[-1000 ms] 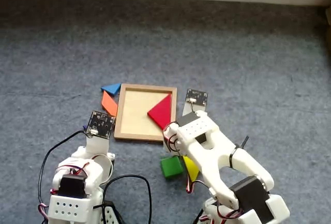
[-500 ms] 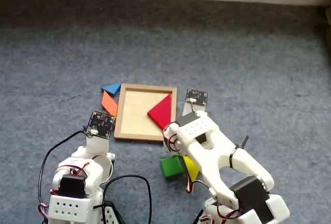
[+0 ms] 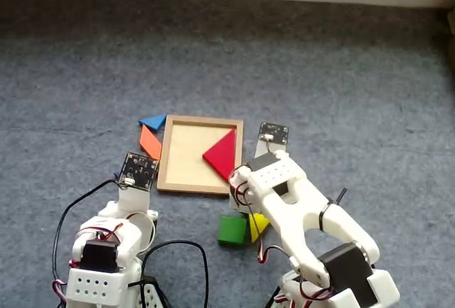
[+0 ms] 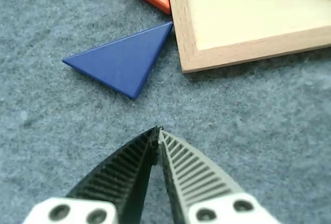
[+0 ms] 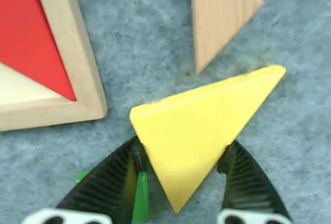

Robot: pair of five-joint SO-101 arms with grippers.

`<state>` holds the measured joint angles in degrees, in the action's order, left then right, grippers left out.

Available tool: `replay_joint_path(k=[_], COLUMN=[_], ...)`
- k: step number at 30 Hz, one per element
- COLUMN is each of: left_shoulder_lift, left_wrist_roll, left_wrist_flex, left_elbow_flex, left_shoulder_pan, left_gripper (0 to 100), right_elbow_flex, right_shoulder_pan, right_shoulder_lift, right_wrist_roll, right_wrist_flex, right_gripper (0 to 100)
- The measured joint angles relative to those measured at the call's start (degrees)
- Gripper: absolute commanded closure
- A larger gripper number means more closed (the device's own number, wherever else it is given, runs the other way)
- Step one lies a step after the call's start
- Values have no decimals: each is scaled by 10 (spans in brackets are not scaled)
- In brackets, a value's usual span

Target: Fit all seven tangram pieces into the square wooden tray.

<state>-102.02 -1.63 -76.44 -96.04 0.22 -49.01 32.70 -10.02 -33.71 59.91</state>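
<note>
Grey carpet (image 3: 320, 73) carries the wooden tray (image 3: 192, 188). The right gripper (image 5: 182, 149) clamps the yellow triangle (image 5: 196, 131), one corner pointing back between its fingers and another out toward a plain wooden triangle (image 5: 217, 12). The left gripper (image 4: 158, 133) is pinched together, empty.

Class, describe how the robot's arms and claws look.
The left arm and right arm are white plastic with black motors and red wires; black cables loop beside the left arm. The left claw has one black and one grey ribbed finger; the right claw has dark ribbed fingers.
</note>
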Motion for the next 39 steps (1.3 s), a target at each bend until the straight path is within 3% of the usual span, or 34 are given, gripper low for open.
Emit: replay_joint_path(k=[8, 22, 30, 39], left_shoulder_lift=[0, 0, 0, 0], left_wrist_roll=[0, 0, 0, 0], left_wrist_flex=[0, 0, 0, 0], left_elbow_flex=[0, 0, 0, 0], left_shoulder_pan=[0, 0, 0, 0], left_gripper=[995, 995, 995, 995], right_elbow_flex=[40, 18, 18, 24], right_shoulder_pan=[-3, -74, -69, -46], right_shoulder_lift=[-47, -196, -176, -18], right_wrist_roll=[23, 47, -23, -124], right_wrist_flex=[84, 72, 8, -31], right_gripper=[849, 844, 625, 623])
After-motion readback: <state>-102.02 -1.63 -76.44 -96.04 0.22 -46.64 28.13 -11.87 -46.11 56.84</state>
